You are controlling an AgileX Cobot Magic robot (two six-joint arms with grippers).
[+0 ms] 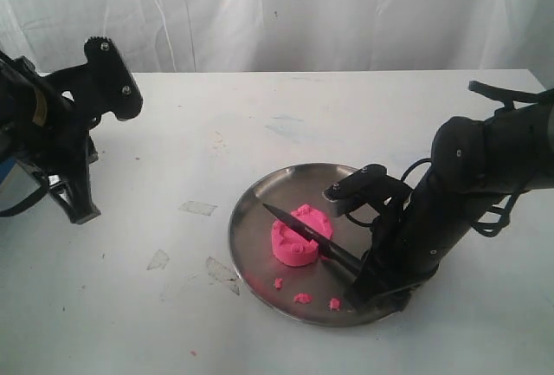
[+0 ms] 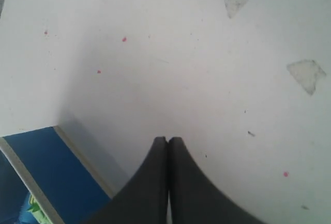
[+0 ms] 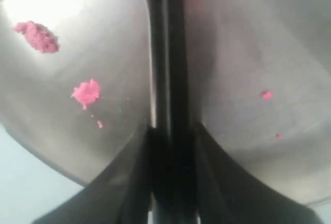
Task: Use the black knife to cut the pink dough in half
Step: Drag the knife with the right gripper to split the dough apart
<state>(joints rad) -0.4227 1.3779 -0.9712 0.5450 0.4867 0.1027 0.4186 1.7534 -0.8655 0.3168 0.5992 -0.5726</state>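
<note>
Dough (image 1: 300, 241) is sat near the centre of the plate (image 1: 260, 202), in one piece, lumpy top. Plate is placed on the bench (image 1: 173, 132), right of centre, toward the near edge.

Knife (image 1: 299, 228) is laid across the dough's top, tip pointed at the plate's left rim, handle run out toward the near-right rim. Handle is clamped by the right end effector (image 3: 173, 131), a finger pressed on either side. Blade depth in the dough cannot be told.

Right arm (image 1: 450, 202) is stood over the plate's near-right rim; that part of the rim is hidden.

Pink crumbs (image 1: 302, 298) are scattered along the plate's near rim, apart from the dough.

Left end effector (image 2: 168, 142) is closed on nothing, held over bare bench by the left edge, well apart from the plate.

Tape scraps (image 1: 198, 208) are stuck to the bench between left arm and plate; one is just beside the plate's near-left rim.

Blue item (image 2: 51, 172) is seen past the bench edge in the left wrist view; not identifiable.
</note>
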